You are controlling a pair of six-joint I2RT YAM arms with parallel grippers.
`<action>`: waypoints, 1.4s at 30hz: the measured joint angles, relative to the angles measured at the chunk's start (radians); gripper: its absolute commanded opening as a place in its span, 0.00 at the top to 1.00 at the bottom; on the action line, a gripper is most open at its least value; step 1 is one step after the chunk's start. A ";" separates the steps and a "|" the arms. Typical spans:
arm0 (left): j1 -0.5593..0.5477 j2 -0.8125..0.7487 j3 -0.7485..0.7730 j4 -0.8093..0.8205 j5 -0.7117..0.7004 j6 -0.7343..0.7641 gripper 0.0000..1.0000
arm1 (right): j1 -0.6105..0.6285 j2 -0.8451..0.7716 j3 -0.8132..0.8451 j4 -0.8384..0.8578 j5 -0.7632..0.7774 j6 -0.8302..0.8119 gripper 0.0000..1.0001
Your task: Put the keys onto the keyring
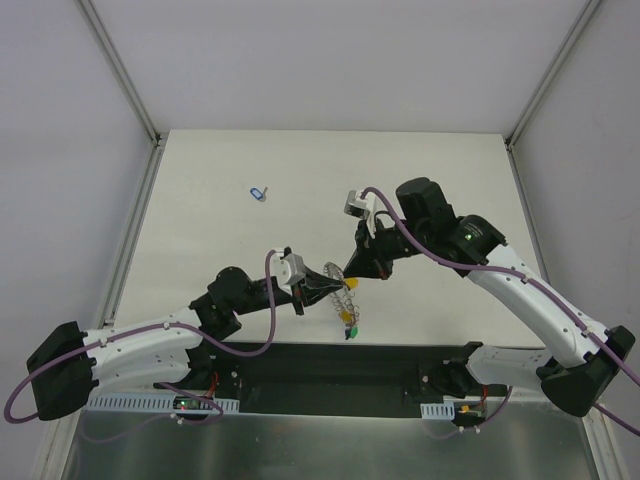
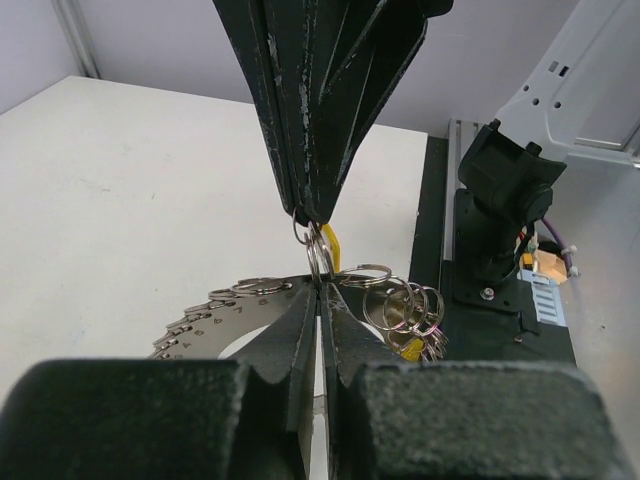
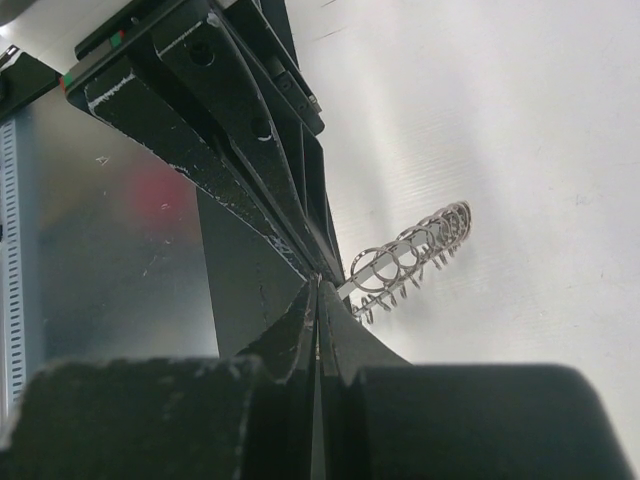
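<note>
While the left gripper [image 2: 320, 300] has its jaws pressed together on the rim of the keyring [image 2: 245, 310], the ring sits at front-centre of the table [image 1: 430, 170], between the two arms and just ahead of their bases

- keyring: grey disc with numbers stamped along the edge. The left wrist view sees it nearly flat-on, the right wrist view sees it edge-on. Can't tell whether its far edge touches the table
- wire loops [image 2: 400, 300]: a row of them fans out along the rim on the side away from the left gripper
- right gripper [image 2: 310, 210]: comes in from the opposite side, tip to tip with the left gripper and almost touching it right above the disc rim. Jaws together with no visible gap
- yellow-tagged key [image 2: 331, 247]: its tag hangs straight below the right fingertips, with a small silver loop poking out beside it. Looks pinched by the right gripper, but the exact contact point is too small to make out
- hanging keys [image 1: 350, 326]: one yellow tag and one green tag dangle off the loops at the near end of the ring
- blue-tagged key [image 1: 258, 193]: lies alone on the table, well apart from the ring, at far left of both grippers
</note>
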 measured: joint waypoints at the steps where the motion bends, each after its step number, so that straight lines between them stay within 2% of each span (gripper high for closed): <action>1: 0.000 -0.001 0.003 -0.007 0.000 0.001 1.00 | 0.000 0.000 0.000 -0.002 0.000 -0.003 0.99; 10: 0.000 -0.005 0.101 -0.187 -0.011 0.003 1.00 | 0.006 0.000 0.025 -0.036 0.010 -0.023 0.99; 19: 0.000 0.010 0.227 -0.377 -0.012 -0.008 1.00 | 0.076 0.012 0.074 -0.055 0.082 -0.042 0.99; 32: 0.000 -0.030 0.238 -0.508 -0.063 -0.057 1.00 | 0.136 0.059 0.070 -0.056 0.166 -0.047 0.99; 42: 0.000 -0.089 0.240 -0.578 -0.086 -0.061 1.00 | 0.115 0.037 -0.018 0.054 0.157 -0.021 0.99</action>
